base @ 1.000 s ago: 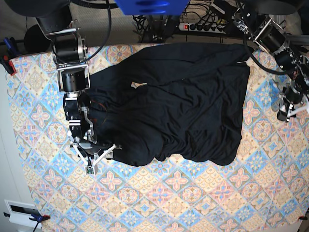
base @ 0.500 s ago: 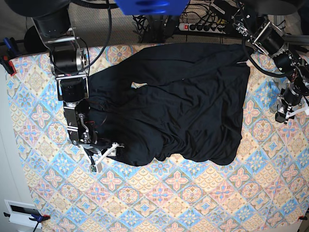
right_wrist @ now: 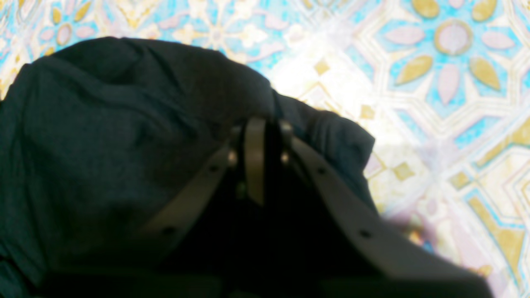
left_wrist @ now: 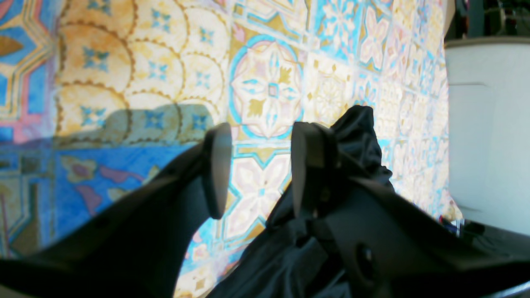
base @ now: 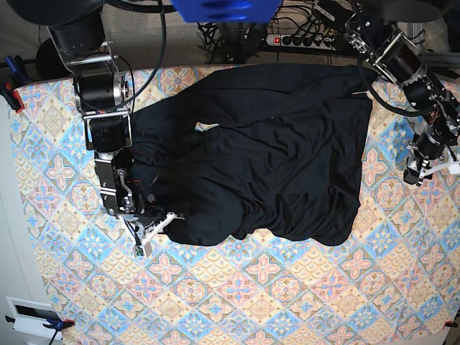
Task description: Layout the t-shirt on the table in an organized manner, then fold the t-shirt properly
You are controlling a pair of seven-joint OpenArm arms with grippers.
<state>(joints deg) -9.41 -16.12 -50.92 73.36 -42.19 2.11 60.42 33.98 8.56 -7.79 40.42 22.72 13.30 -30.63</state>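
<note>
Right hand (right_wrist: 265, 136) is pinched closed on a fold at the edge of the shirt (base: 266, 151). Left hand (left_wrist: 258, 169) stands partly open, empty, over the table (base: 287, 302) beside the shirt; black fabric shows near one finger, contact unclear.

The shirt lies bunched and wrinkled across the middle of the table, not yet flat.

Procedure, as judged:
1. Verify the right hand holds a single layer, not a doubled bunch.
2. Draw the edge outward, away from the shirt's centre, low over the table.
3. Stop once wrinkles flatten; avoid dragging the whole shirt.
</note>
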